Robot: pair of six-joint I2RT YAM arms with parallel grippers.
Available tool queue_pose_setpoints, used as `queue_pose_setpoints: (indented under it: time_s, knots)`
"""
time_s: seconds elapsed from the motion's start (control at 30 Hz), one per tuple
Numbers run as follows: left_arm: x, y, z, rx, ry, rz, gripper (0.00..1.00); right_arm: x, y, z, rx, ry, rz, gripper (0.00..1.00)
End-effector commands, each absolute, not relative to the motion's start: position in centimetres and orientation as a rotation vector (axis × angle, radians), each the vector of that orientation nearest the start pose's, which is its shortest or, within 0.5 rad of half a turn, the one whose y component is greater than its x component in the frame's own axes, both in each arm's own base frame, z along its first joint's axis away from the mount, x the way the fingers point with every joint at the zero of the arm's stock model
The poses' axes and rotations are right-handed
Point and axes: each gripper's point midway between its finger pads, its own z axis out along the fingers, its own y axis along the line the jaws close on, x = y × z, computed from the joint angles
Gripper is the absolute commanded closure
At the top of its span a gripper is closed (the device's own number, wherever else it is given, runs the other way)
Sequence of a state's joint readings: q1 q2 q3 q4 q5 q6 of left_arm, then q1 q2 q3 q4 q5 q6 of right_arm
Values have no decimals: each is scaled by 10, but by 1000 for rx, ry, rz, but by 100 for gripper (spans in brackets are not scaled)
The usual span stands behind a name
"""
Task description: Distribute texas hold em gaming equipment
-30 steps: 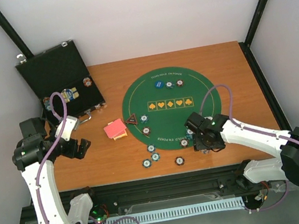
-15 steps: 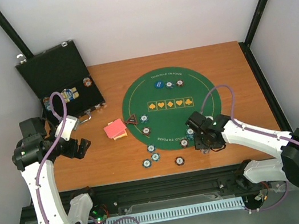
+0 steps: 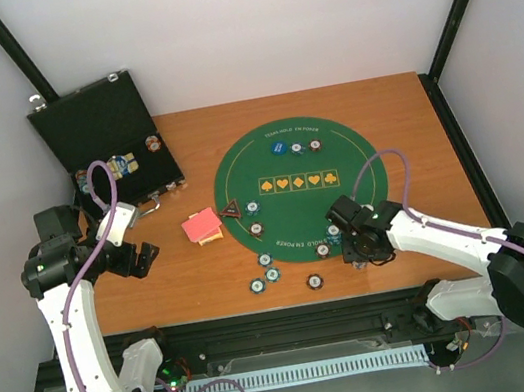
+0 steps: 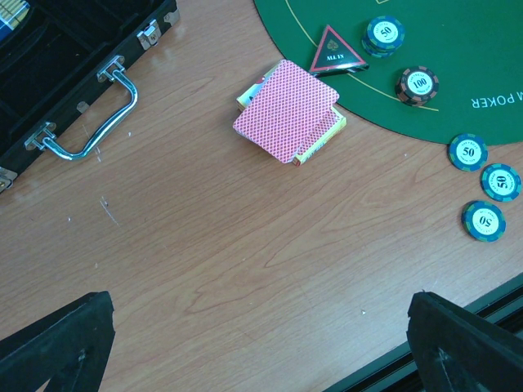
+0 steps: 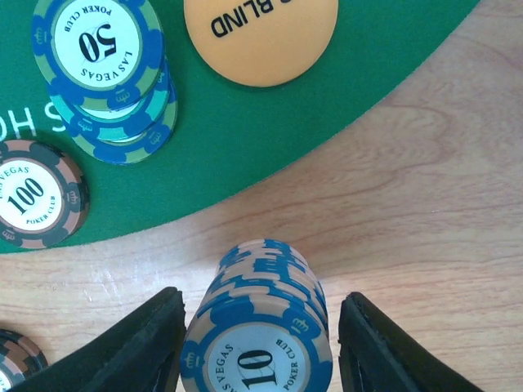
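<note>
My right gripper (image 3: 352,244) is open, and its fingers straddle a stack of blue-and-cream "10" chips (image 5: 263,314) that stands on the wood just off the mat's edge. The left finger is close to the stack and the right one has a gap. An orange "BLIND" button (image 5: 261,37), a stack of "50" chips (image 5: 102,69) and a "100" chip (image 5: 33,196) lie on the felt ahead. My left gripper (image 4: 257,314) is open and empty over bare wood. The red-backed cards (image 4: 286,110) and the black triangle marker (image 4: 335,52) lie beyond it. A blue button (image 3: 277,147) sits at the mat's far side.
The open black case (image 3: 105,142) stands at the back left, its handle (image 4: 90,135) towards my left gripper. The round green mat (image 3: 337,157) fills the table's middle. Loose teal chips (image 4: 483,222) lie near the front edge, left of the right gripper.
My right gripper has partly closed around the chip stack. The left arm has not moved.
</note>
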State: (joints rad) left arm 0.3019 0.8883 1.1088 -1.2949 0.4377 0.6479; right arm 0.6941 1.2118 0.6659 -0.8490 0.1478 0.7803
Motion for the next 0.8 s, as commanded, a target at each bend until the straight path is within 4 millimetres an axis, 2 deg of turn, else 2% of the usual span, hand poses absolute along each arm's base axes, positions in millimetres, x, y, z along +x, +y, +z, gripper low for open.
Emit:
queue_pose_setpoints:
  time_s: [0.0, 0.3, 0.43, 0.77]
  knots:
    - [203, -14, 241, 591, 2400, -182, 0, 180, 112, 39, 154, 2912, -8, 49]
    - [203, -13, 241, 594, 2401, -176, 0, 180, 112, 41, 156, 2905, -2, 67]
    - [203, -13, 241, 594, 2400, -175, 0, 182, 112, 49, 160, 2893, 7, 75]
    - [205, -12, 244, 588, 2393, -167, 0, 201, 121, 104, 136, 2801, 55, 78]
